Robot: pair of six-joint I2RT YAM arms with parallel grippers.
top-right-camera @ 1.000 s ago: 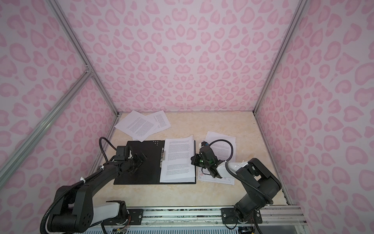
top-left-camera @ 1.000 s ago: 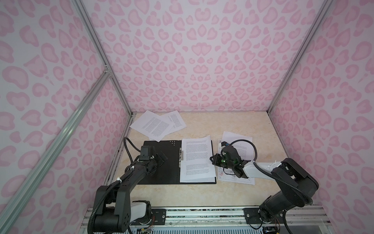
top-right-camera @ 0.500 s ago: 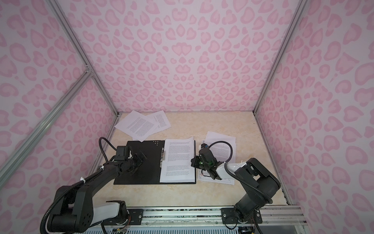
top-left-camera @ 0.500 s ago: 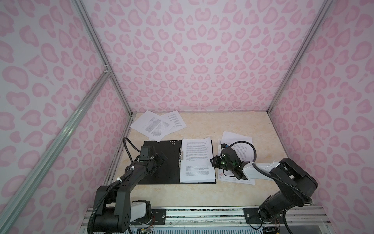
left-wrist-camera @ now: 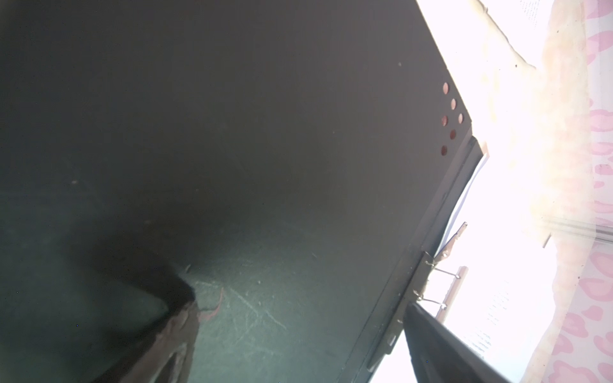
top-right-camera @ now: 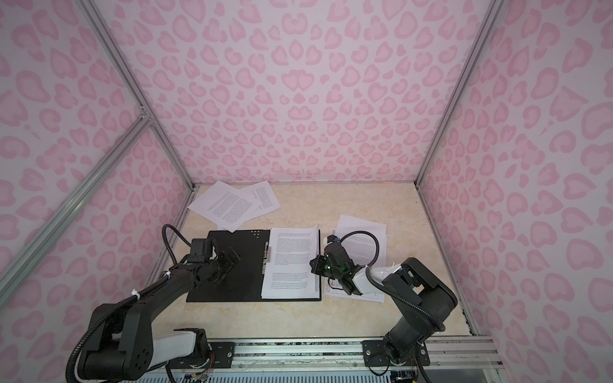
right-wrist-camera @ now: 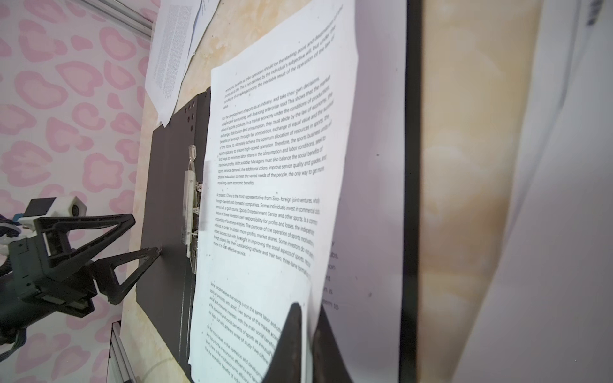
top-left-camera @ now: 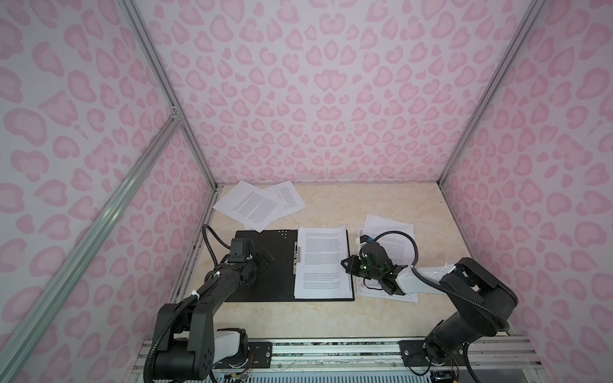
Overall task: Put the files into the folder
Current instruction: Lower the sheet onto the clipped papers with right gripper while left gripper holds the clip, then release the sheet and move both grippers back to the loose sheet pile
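Observation:
The folder lies open, black inside up, with its metal clip at the spine. A stack of printed files lies on its right half. My right gripper is at the stack's right edge, its fingers closed on the raised edge of the top sheet. My left gripper is open, fingertips down on the folder's bare left half.
Two more printed sheets overlap at the back left corner, one touching the folder's far edge. Other sheets lie under my right arm, right of the folder. Pink patterned walls close in three sides.
Hardly anything: my right wrist has shifted slightly at the folder's right edge, still on the top sheet. The left arm has not moved.

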